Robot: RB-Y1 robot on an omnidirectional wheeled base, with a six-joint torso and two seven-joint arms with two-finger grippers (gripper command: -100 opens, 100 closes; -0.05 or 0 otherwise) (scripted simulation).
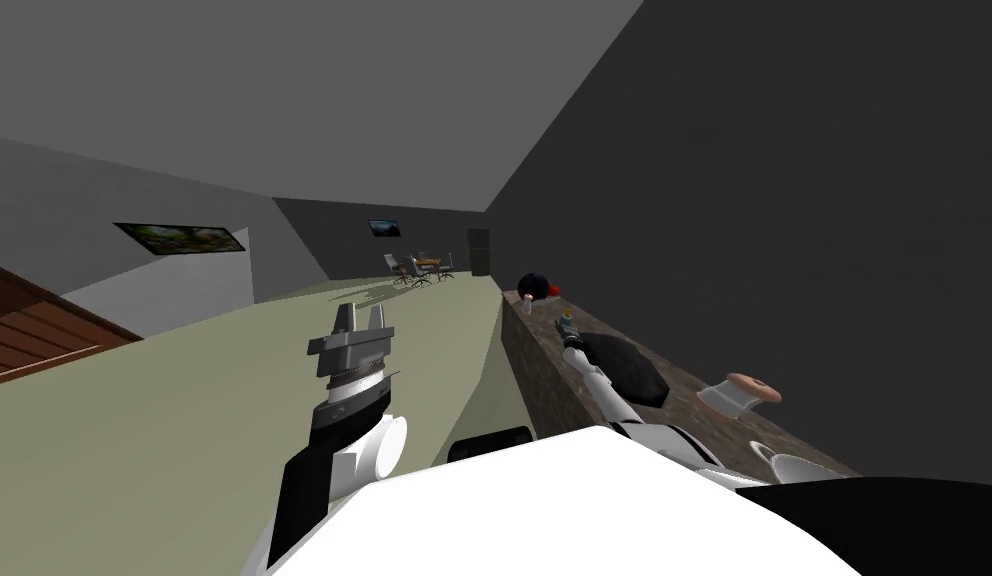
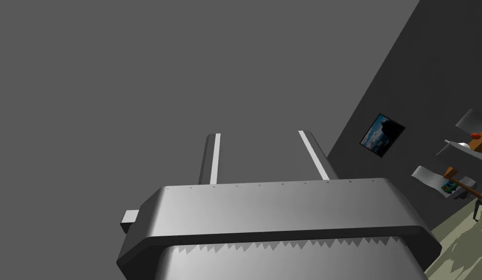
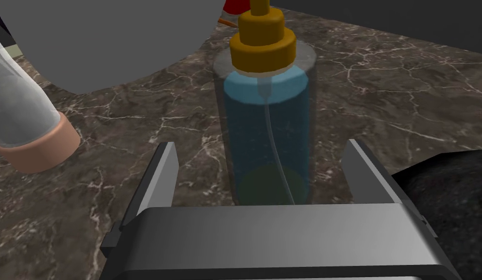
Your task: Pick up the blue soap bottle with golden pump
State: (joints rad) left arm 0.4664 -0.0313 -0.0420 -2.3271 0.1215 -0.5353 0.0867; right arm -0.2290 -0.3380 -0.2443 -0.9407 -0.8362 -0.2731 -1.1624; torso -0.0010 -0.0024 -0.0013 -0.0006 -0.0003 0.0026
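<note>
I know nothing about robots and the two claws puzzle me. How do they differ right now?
The left claw is held up over the floor, away from the counter, while the right claw reaches over the counter. The left claw has nothing between its fingers. The right claw has the bottle standing between its fingers, with a gap on each side. Both claws are open.

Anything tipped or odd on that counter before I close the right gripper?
Soap bottle stands upright between the right gripper's open fingers, untouched. Beside it a clear container with a pinkish cap stands upright, not tipped. Nothing spilled on the counter.
</note>
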